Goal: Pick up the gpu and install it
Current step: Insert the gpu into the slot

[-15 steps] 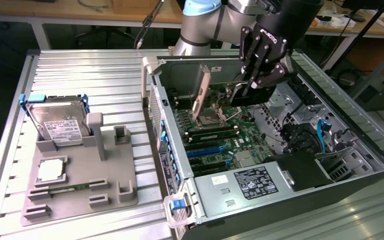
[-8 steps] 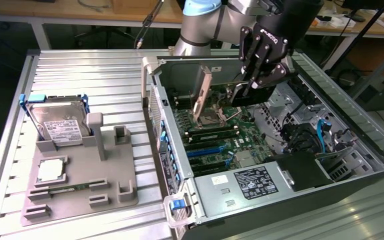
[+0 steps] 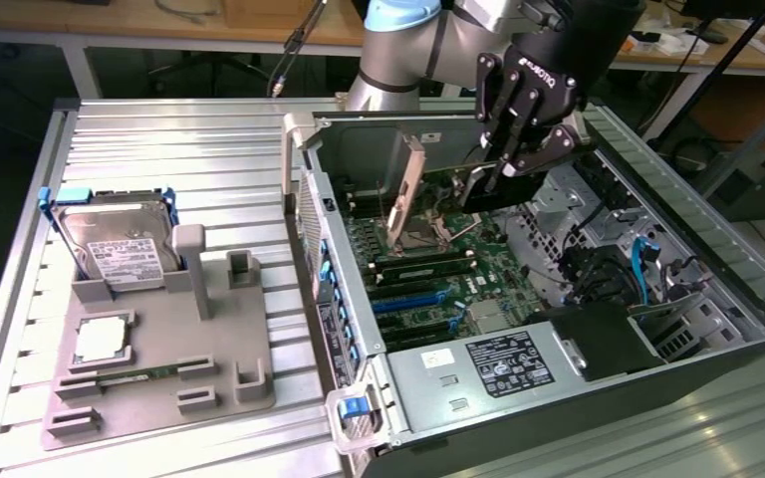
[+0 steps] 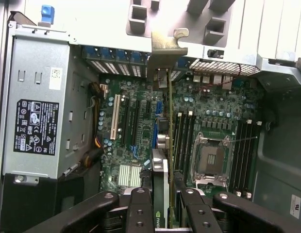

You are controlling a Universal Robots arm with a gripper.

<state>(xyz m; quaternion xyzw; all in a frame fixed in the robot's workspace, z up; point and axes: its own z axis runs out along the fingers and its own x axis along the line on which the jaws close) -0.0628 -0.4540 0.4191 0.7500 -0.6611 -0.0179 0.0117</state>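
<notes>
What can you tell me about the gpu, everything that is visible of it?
The gpu is a thin flat card with a green board edge and a pale metal end bracket bent over at one end. The gripper holds it on edge above the motherboard, inside the open computer case, with the bracket toward the case's rear wall. In the wrist view it runs edge-on between the fingers. It is not seated in a slot.

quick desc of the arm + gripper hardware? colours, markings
Arm: silver-grey tubular links with a light-blue joint cap. Gripper: black body with white lettering on its side, black bar-linkage fingers joined by silver pivot bolts. In the wrist view the same black links show round metal pins.
</notes>
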